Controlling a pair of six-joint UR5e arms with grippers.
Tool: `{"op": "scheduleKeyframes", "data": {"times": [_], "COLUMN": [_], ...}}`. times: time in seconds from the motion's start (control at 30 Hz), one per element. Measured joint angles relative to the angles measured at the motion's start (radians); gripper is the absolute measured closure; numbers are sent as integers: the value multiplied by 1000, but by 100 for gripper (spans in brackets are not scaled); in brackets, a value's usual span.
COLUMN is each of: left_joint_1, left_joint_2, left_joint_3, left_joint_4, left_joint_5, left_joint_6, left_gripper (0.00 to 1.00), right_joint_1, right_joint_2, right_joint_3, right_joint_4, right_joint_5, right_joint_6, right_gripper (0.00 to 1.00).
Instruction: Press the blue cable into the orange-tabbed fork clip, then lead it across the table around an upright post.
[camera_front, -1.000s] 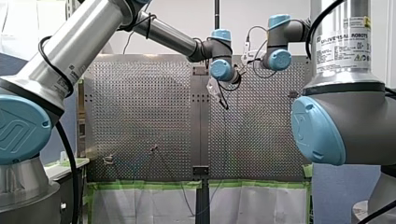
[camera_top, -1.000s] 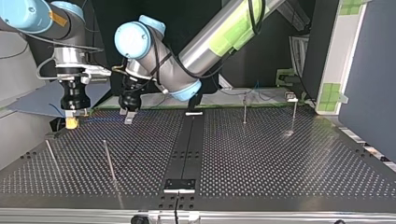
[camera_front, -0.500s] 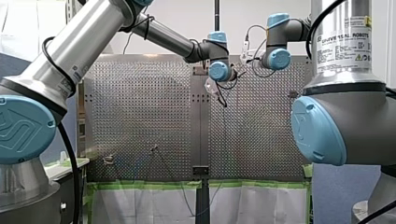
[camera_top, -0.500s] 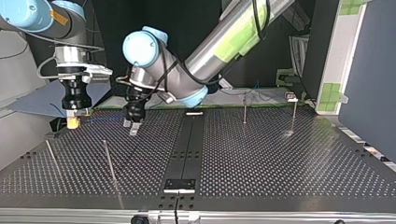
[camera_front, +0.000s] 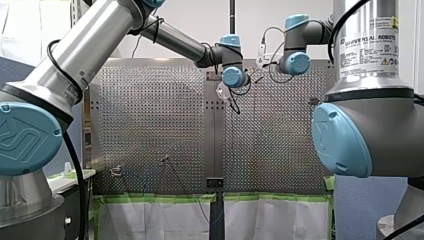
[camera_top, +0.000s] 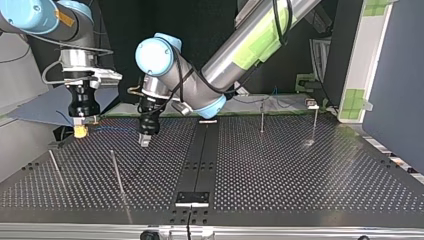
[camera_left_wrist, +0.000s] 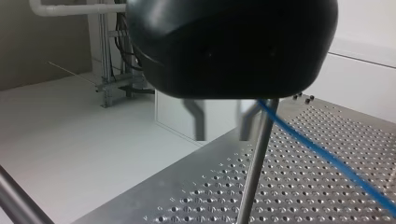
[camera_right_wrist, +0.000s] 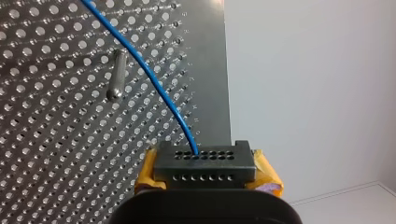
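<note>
Two robot arms worked over a perforated metal table (camera_top: 300, 170).

My right gripper (camera_right_wrist: 204, 164) hung at the top view's left, over the table's far edge. It was clenched on the end of the blue cable (camera_right_wrist: 154, 84). In its wrist view, yellow pads (camera_right_wrist: 148, 173) flanked a dark perforated tip, and the cable rose out of that tip. From there the cable curved away over the table's holes and passed just beside a short post (camera_right_wrist: 116, 77), clear of it.

My left arm entered at the top view's right and extended past the middle. This put my left gripper (camera_left_wrist: 223, 120) low over the table, near my right gripper. In the top view the cable showed as a faint blue line running low between the two grippers.

In the left wrist view, the black gripper's two fingers (camera_left_wrist: 198, 119) stood apart, released, with nothing gripped between them. A slim post (camera_left_wrist: 254, 172) stood upright just ahead of them. The cable came in beside one finger, crossed that post near its top, and ran away across the table. I could not tell whether cable and post touched.

Two near posts (camera_top: 117, 172) stood at the top view's left. Two far posts (camera_top: 261, 117) stood at its right, well apart from both grippers.
</note>
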Motion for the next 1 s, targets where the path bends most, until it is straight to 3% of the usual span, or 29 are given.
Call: {"op": "scheduleKeyframes", "data": {"times": [0.37,0.7,1.0], "left_joint_1": [10,13,14], "left_joint_2": [5,37,40], "left_joint_3": [3,59,118], "left_joint_4": [-12,-28,-104], "left_joint_5": [-22,-34,-11], "left_joint_6": [20,106,196], "left_gripper": [100,100,100], "right_joint_1": [0,-13,-26], "right_joint_2": [0,25,34], "right_joint_3": [0,-13,-32], "right_joint_4": [1,-2,0], "right_joint_5": [6,2,1], "right_joint_6": [4,7,32], "right_gripper": [100,100,100]}}
